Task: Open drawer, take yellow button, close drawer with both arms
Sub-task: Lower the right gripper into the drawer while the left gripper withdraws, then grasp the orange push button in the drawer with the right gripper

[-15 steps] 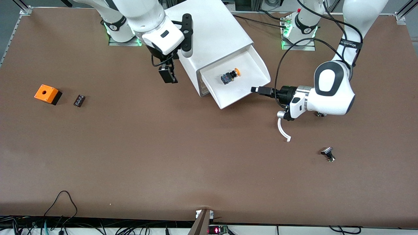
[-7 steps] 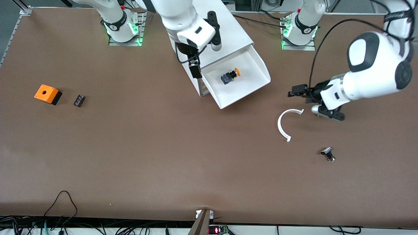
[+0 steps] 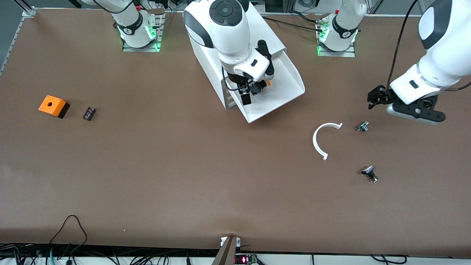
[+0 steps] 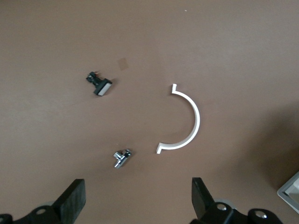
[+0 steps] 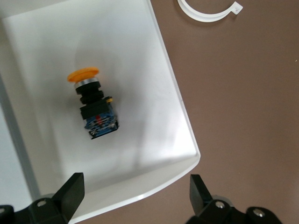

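The top drawer (image 3: 285, 90) stands pulled out of the white cabinet (image 3: 270, 35), a shallow white tray. The button (image 3: 258, 87) lies on its side in the tray, its orange cap toward the left arm's side, partly covered by my right gripper. In the right wrist view the button (image 5: 93, 105) lies clear on the tray floor (image 5: 140, 84). My right gripper (image 3: 245, 96) (image 5: 135, 196) is open and empty over the drawer. My left gripper (image 3: 376, 98) (image 4: 136, 200) is open and empty over bare table toward the left arm's end.
A white curved strip (image 3: 321, 140) (image 4: 187, 121) lies on the table beside the drawer's front. A small silver part (image 3: 363, 126) (image 4: 122, 157) and a black-and-silver part (image 3: 369, 173) (image 4: 99, 84) lie near it. An orange box (image 3: 53, 106) and a small black part (image 3: 89, 113) lie toward the right arm's end.
My right gripper has swung from beside the cabinet to over the open drawer and button. My left gripper has pulled away from the drawer's front toward its end of the table, uncovering the silver part.
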Robot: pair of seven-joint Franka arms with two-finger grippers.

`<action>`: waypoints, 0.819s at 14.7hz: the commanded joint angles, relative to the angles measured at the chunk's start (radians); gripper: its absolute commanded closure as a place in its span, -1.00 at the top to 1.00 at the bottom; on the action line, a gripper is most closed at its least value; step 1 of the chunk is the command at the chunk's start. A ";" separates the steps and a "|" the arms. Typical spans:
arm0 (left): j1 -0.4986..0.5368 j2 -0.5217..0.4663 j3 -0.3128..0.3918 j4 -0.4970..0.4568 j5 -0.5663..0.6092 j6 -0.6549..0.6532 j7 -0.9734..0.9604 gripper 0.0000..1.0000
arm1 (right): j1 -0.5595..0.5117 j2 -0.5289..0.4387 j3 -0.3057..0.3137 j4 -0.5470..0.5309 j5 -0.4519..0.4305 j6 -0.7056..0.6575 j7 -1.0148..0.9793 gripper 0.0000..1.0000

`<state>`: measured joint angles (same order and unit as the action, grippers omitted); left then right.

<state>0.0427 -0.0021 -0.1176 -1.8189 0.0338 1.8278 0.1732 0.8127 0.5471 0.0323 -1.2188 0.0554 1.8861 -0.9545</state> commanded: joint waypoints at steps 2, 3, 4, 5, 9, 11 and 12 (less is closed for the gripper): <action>0.002 -0.021 0.032 0.047 0.023 -0.105 -0.001 1.00 | 0.020 0.072 -0.009 0.111 -0.006 -0.012 -0.020 1.00; 0.005 -0.018 0.033 0.061 0.023 -0.105 -0.006 1.00 | 0.035 0.074 -0.009 0.119 -0.006 -0.018 -0.020 1.00; 0.006 -0.016 0.035 0.062 0.023 -0.102 -0.024 1.00 | 0.045 0.073 -0.009 0.119 -0.006 -0.028 -0.021 1.00; 0.015 -0.016 0.035 0.062 0.023 -0.102 -0.062 1.00 | 0.045 0.073 -0.008 0.120 -0.003 -0.048 -0.021 1.00; 0.045 -0.013 0.035 0.062 0.023 -0.085 -0.130 1.00 | 0.045 0.076 0.012 0.119 -0.002 -0.105 -0.068 1.00; 0.066 -0.015 0.035 0.064 0.021 -0.087 -0.132 1.00 | 0.045 0.080 0.014 0.119 0.000 -0.124 -0.076 1.00; 0.077 -0.013 0.033 0.073 0.012 -0.091 -0.133 1.00 | 0.048 0.080 0.014 0.119 -0.002 -0.137 -0.079 1.00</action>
<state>0.0948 -0.0172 -0.0784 -1.7719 0.0364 1.7491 0.0560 0.8584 0.6035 0.0400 -1.1419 0.0555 1.7900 -1.0096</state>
